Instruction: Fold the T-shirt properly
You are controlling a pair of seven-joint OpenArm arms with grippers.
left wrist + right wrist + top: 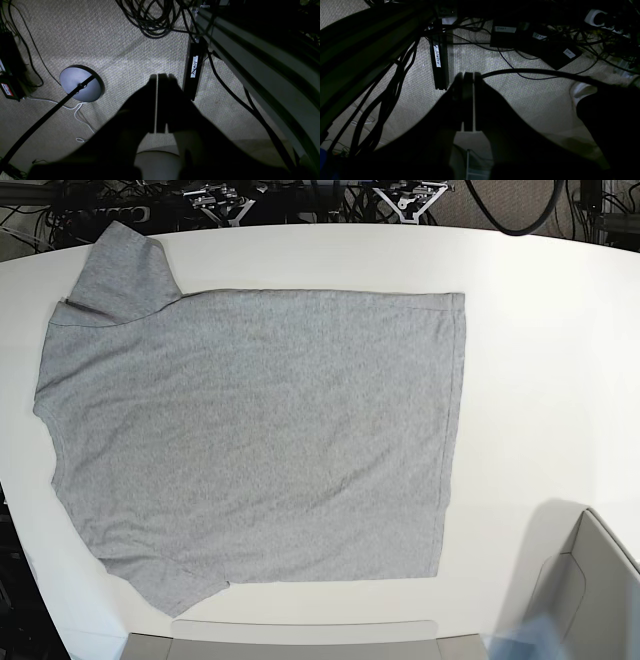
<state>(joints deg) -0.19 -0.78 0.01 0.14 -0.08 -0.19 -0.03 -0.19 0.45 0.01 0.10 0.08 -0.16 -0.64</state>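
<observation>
The heather-grey T-shirt [260, 440] lies spread flat on the white table [540, 360], plain side up, with its sleeves at the left and its hem at the right. No lettering shows. Neither gripper's fingers show in the base view. In the left wrist view my left gripper [157, 76] is a dark silhouette with its jaws together, empty, hanging over the carpet beside the table. In the right wrist view my right gripper [468, 75] is likewise shut and empty above the floor. Both are away from the shirt.
Grey boxes show at the base view's bottom edge [300, 640] and bottom right [590, 580]. Below the grippers are carpet, a round lamp base [81, 83], a labelled black bar [193, 72], cable bundles [152, 20] and power bricks [535, 42].
</observation>
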